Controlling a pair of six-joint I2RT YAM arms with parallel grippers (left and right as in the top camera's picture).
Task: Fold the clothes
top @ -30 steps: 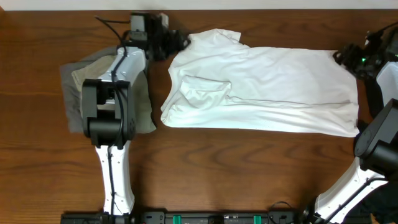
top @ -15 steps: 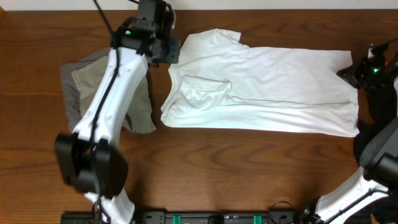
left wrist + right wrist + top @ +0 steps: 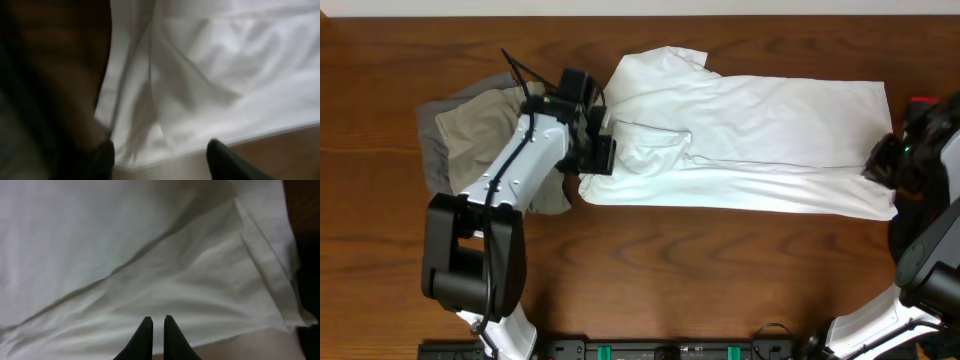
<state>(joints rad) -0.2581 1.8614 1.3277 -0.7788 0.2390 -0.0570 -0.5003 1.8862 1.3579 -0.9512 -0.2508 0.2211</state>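
Two soft heaps of cloth lie on the dark brown wood-grain tabletop (image 3: pixel 720 270). The larger is a big white cotton T-shirt (image 3: pixel 760 130), laid out as a long, roughly rectangular band running left to right. Its surface is smooth, with shallow lengthwise creases and one sleeve (image 3: pixel 650 148) folded in, crumpled, on its left part. Its lower edge is a fairly straight line, and its upper left corner bunches into a rounded point. To the left, well clear of most of the shirt, a pair of khaki woven shorts (image 3: pixel 480 125) lies on a flat grey piece (image 3: pixel 432 160) whose edges show around it.

The left hand (image 3: pixel 598 152) is at the shirt's left edge, between the two heaps. In the left wrist view the hand (image 3: pixel 162 159) is released, its dark fingers (image 3: pixel 102 160) spread wide over the white cloth (image 3: pixel 210 75) just where the hem meets the wood. The right hand (image 3: pixel 880 160) sits at the shirt's lower right corner. In its own view the hand (image 3: pixel 156 325) is clenched to a thin slit, tips above the ridged, folded cloth (image 3: pixel 100 245). Whether they nip any fabric cannot be told.

A broad band of bare wood runs along the near side below the shirt. The strip beyond its far edge is narrower.
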